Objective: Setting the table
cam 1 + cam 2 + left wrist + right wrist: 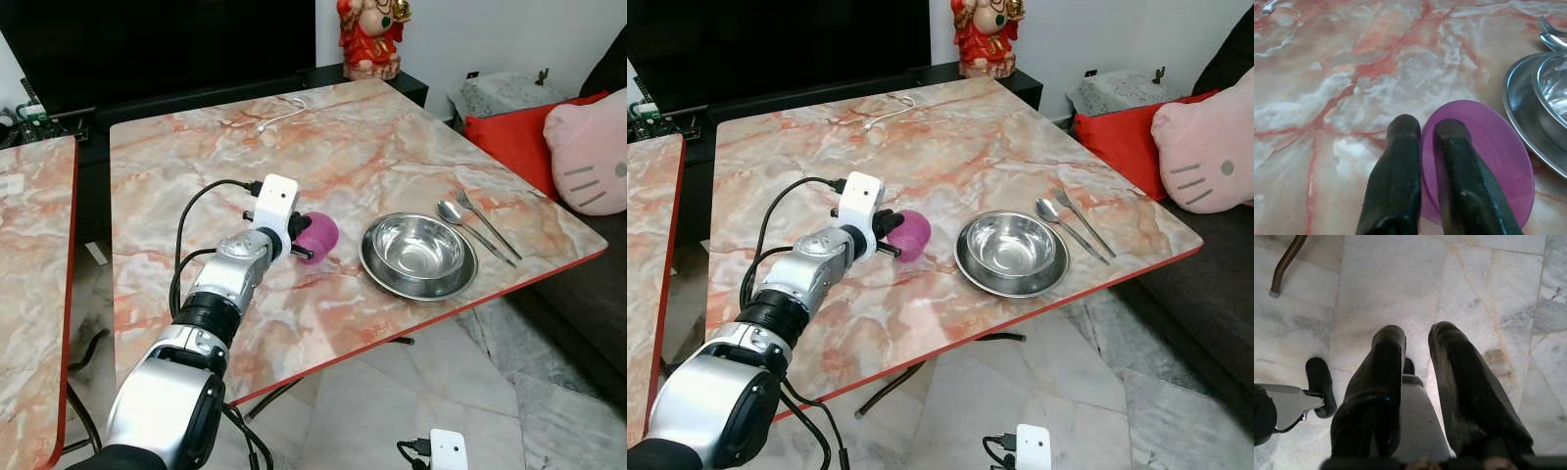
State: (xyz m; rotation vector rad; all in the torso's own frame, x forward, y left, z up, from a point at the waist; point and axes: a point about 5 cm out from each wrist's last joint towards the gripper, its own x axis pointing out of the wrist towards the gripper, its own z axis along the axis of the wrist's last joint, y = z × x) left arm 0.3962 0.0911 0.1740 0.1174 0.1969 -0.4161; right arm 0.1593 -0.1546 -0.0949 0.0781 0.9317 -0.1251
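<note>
Bowl [419, 257], spoon [472, 231], fork [486, 221] set; left gripper [302, 238] clamps cup [319, 235] rim, placement beside bowl pending.

no legible text or labels anywhere

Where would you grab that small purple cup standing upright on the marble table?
By its thin rim, from the open mouth side. The small purple cup stands upright beside the steel plate, so one finger slips inside and one stays outside the wall, as the left gripper shows.
</note>
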